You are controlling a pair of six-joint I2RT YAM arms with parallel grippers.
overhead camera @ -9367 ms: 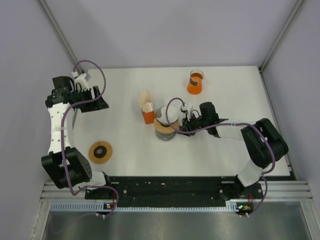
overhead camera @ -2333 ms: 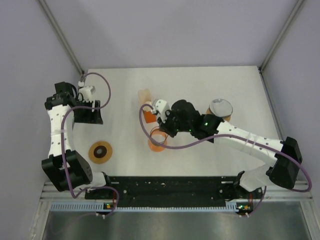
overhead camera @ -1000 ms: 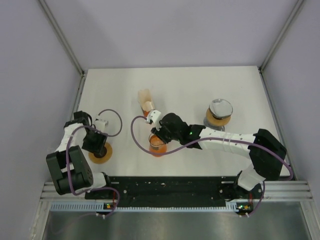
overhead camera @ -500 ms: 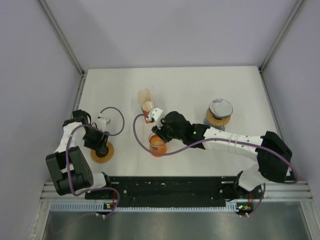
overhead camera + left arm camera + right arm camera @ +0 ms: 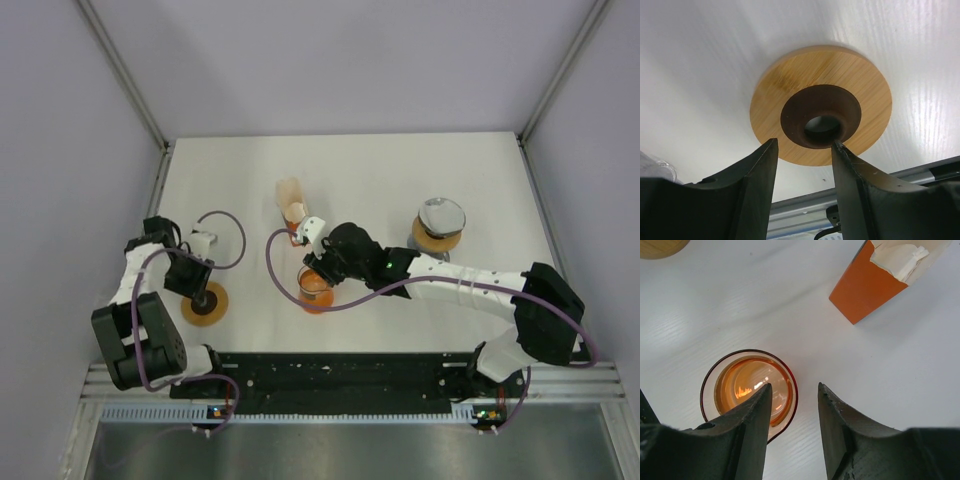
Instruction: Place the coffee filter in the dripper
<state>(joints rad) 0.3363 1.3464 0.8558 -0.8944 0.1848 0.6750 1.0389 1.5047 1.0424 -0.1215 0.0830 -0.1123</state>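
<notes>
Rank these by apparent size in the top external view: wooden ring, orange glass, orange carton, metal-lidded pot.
Largest: metal-lidded pot.
Next: wooden ring.
Then orange glass and orange carton: they look similar and both are partly hidden, so I leave them unranked.

The top camera hangs above and behind my bases and looks down on the whole white surface, from far off. My left wrist camera looks down between my left jaws, very close, at the wooden ring by the near-left corner; the top view shows that ring too. My right wrist camera looks down between my right jaws, close, at the orange glass and the carton mid-surface, both shared with the top view.
</notes>
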